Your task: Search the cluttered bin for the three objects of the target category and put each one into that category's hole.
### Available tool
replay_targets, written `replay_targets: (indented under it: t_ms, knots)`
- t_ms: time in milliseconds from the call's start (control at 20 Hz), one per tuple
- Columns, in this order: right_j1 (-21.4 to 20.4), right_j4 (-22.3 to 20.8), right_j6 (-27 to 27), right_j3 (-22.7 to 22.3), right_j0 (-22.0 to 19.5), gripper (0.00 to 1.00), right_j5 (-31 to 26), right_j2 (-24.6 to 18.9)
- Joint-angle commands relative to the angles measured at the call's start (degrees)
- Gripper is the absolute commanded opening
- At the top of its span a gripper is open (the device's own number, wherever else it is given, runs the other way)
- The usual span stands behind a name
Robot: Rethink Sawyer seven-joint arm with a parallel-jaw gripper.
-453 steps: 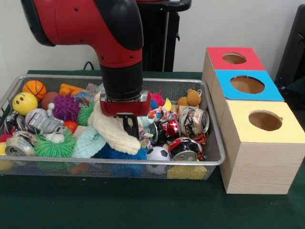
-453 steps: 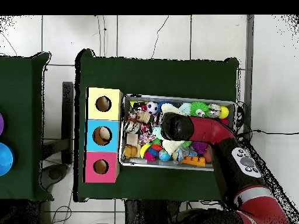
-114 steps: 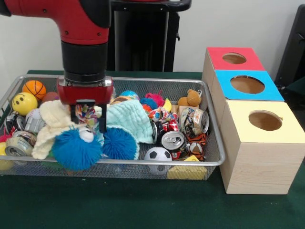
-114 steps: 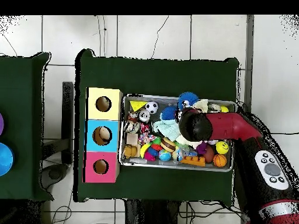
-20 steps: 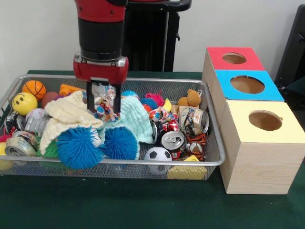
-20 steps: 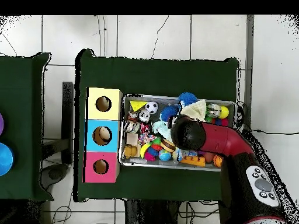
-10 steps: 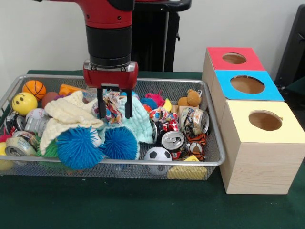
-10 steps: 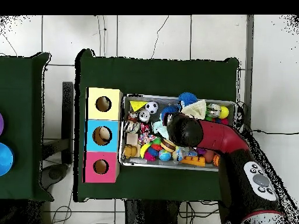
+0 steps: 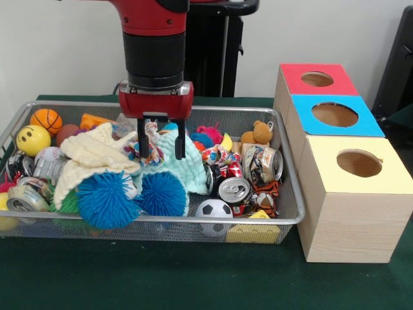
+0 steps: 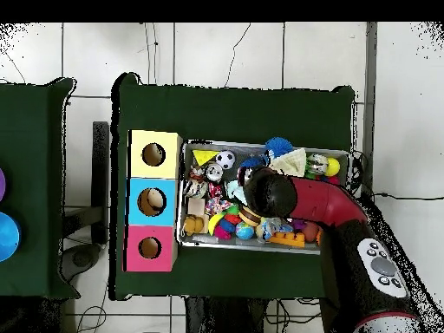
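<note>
While the end effector (image 9: 161, 139) hangs over the middle of the wire bin (image 9: 161, 220), its two fingers stand on either side of a multicoloured knotted rope toy (image 9: 150, 147) and are open, not clamped on it. The toy sits on top of the clutter, touching or nearly touching the mint knitted cloth (image 9: 188, 165) on its right and the cream cloth (image 9: 90, 155) on its left.

I judge the step in hand to be letting go of this toy and backing away. Raise the open fingers straight up first, because loose rope ends could snag on them. Watch the frayed tails below the fingers. If a cloth rises with them, pause rather than pull through.

Only when the toy is held and hangs free should you travel right, passing high over the crushed cans (image 9: 233, 192) and the bin's right wall. Three boxes stand on the bench (image 9: 193, 278) to the right of the bin: the red-topped box (image 9: 293, 76) farthest, the blue-topped box (image 9: 303, 103) between, the yellow-topped box (image 9: 322, 152) nearest. Nothing here tells which hole belongs to the toy's category, so confirm that before you commit. Centre the toy over the hole before you let go, since trailing strands may catch on the rim.

In the overhead view the arm (image 10: 303, 201) covers the fingers, so rely on the front view.

The cans carry printed labels, but none can be read. The boxes bear no writing.
</note>
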State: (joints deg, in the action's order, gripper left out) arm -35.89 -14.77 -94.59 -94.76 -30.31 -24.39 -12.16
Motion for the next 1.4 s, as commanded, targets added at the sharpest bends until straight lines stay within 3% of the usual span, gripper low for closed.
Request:
replay_targets:
  t_ms: [50, 400, 950, 1400]
  knots:
    - [-0.5, -2.2, 2.8, 1.4, 0.4, 1.0, -8.4, -2.6]
    - [-5.3, -4.2, 5.8, -0.8, -0.9, 1.0, -11.8, -0.9]
    - [-7.4, -6.3, 4.0, -0.8, -0.9, 1.0, -12.9, 0.4]
    - [-1.0, -7.5, -2.4, -1.3, 0.2, 1.0, -3.7, 0.5]
